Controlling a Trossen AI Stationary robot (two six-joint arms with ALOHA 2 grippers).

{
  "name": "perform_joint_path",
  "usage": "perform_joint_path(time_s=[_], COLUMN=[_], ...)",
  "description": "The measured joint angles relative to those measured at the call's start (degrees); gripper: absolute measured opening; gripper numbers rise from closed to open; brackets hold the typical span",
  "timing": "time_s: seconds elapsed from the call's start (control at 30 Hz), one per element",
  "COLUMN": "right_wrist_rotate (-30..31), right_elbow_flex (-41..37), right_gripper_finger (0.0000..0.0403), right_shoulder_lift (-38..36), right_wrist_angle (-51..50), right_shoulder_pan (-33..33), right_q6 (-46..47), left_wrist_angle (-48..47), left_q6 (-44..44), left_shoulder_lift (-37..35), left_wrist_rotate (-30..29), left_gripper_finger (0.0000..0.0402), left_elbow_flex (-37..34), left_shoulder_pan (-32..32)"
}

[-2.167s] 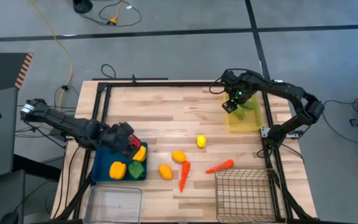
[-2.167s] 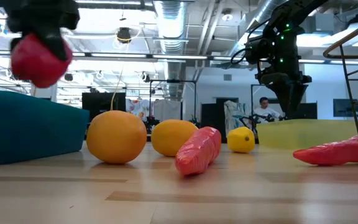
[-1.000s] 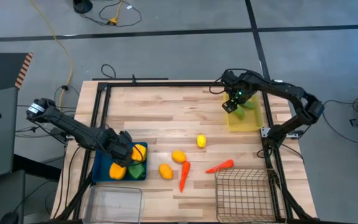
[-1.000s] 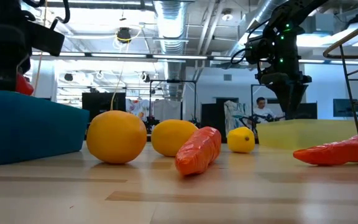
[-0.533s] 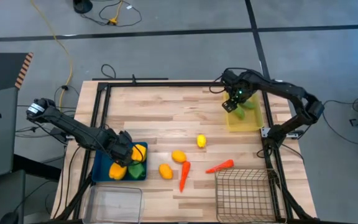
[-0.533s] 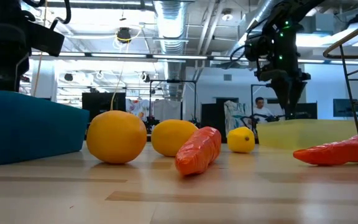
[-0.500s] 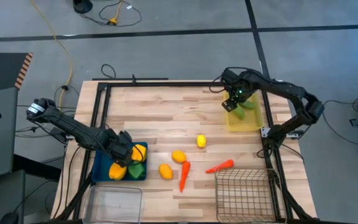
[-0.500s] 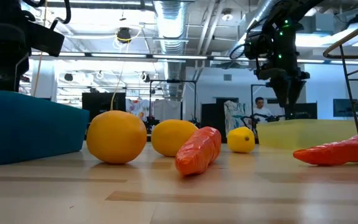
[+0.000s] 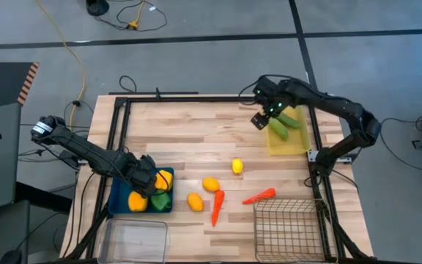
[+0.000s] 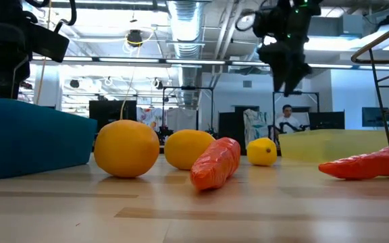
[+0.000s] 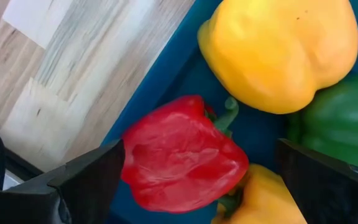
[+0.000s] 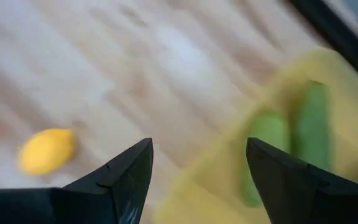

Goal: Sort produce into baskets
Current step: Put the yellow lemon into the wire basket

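My left gripper [image 9: 146, 176] is open, low inside the blue tray [image 9: 116, 199] at the table's left. In the left wrist view a red bell pepper [image 11: 179, 163] lies on the tray floor between its fingers [image 11: 201, 152], next to a yellow pepper [image 11: 278, 53] and a green one [image 11: 340, 118]. My right gripper [image 9: 258, 119] is open and empty. It hangs high over the wood just left of the translucent yellow tray [image 9: 295, 145], which holds two green cucumbers [image 9: 284, 123]. My left gripper has one finger [image 11: 98, 177] right beside the red pepper's side [image 11: 132, 165]; I cannot tell whether it touches. The pepper lies on the blue tray's floor, and the other finger stands well clear of it.
One lemon, two oranges [image 9: 237, 166] [image 9: 210, 183] [image 9: 195, 201] and two carrots [image 9: 217, 207] [image 9: 258, 196] lie loose on the wood mid-table. A wire mesh basket [image 9: 288, 229] stands at the near right. A clear bin [image 9: 134, 240] stands at the near left, below the blue tray.
My right gripper has risen from the yellow tray and gone toward the table's left, now past the tray's left wall. The cucumbers stay in the tray. Before that, my left gripper went down into the blue tray with the red pepper and has opened since.
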Motion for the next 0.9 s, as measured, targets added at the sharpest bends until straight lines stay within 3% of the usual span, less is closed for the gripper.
perform_joint_path(time_s=[0.47,0.9], right_wrist_rotate=[-1.5,-1.5], right_elbow_flex=[-2.5,-9.4], right_gripper_finger=[0.0286,0.0286], right_shoulder_lift=[0.4,0.4], right_wrist_angle=[14.6,20.8], right_shoulder_pan=[18.5,26.1], right_q6=[4.9,8.1], left_wrist_angle=[0.8,0.8], left_q6=[0.0,0.0], left_shoulder_lift=[0.0,0.0], left_wrist_rotate=[-0.1,-0.2], left_gripper_finger=[0.0396,0.0396], left_elbow_flex=[0.0,0.0], left_shoulder_pan=[0.0,0.0])
